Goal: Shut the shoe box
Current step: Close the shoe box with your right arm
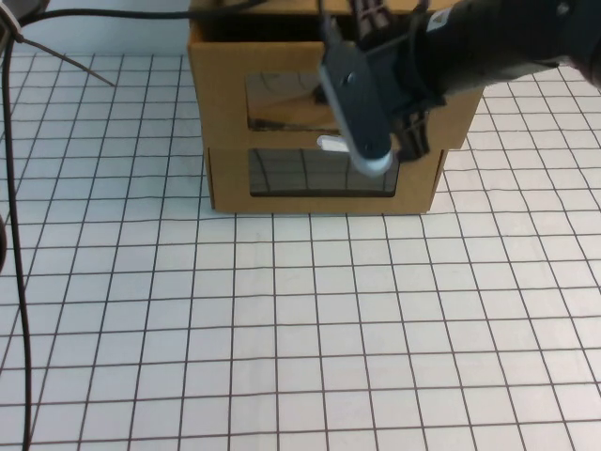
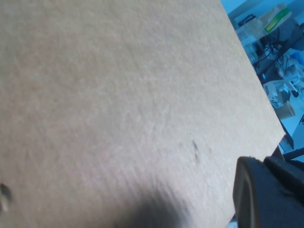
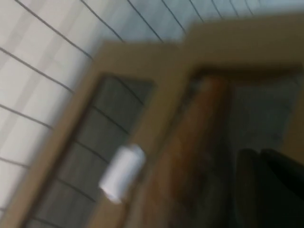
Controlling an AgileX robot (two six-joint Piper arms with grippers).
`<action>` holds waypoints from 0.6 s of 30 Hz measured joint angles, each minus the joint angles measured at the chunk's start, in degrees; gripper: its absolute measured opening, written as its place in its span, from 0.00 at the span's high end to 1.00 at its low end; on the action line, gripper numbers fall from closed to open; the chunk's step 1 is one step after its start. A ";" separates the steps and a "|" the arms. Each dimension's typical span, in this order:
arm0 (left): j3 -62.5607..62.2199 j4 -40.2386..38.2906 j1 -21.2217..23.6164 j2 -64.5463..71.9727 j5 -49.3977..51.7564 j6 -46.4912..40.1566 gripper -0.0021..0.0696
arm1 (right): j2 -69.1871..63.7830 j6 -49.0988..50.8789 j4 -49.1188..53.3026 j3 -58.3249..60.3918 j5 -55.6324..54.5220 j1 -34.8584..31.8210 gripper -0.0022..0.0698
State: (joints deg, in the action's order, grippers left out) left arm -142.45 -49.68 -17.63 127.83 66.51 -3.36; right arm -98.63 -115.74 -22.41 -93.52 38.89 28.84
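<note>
Closing step in hand: the right gripper (image 1: 368, 141) hung at the front of the shoe box (image 1: 282, 66), the upper of two stacked boxes, near its white pull tab (image 1: 332, 144); the next move calls for a straight inward push. The left gripper (image 2: 266, 192) lay against cardboard. Neither grip could be told. One lower cardboard box (image 1: 319, 202)

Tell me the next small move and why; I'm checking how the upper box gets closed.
Probably push the right hand straight against the shoe box front near its white tab. That hand sits at the windowed front, and a dark gap behind the front's top edge suggests the drawer isn't fully in. The left hand lies close to plain cardboard, outside the high view.
</note>
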 joint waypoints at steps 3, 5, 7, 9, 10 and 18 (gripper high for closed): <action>0.00 0.00 0.00 0.00 0.03 0.00 0.98 | -1.02 0.43 -0.68 0.00 -5.33 -2.28 0.99; 0.00 0.00 0.00 0.00 0.03 -0.13 0.98 | -1.92 0.52 -1.44 0.00 -7.15 -3.18 0.99; 0.00 0.00 0.00 0.00 0.03 -0.23 0.98 | -2.97 0.55 -2.22 0.00 -7.80 -3.79 0.99; 0.00 0.00 0.00 0.00 0.03 -0.23 0.98 | -4.09 0.66 -3.04 0.00 -8.83 -4.04 0.99; 0.00 0.00 0.00 0.00 0.03 -0.23 0.98 | -4.55 0.66 -3.53 0.00 -9.61 -4.16 0.99; -0.04 0.36 0.02 0.00 -0.22 -0.72 0.98 | -7.09 0.76 -15.95 0.23 -18.90 -4.16 0.99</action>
State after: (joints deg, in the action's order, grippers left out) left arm -142.49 -49.32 -17.62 127.83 66.29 -4.08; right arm -105.71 -114.98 -38.36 -93.29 19.98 24.68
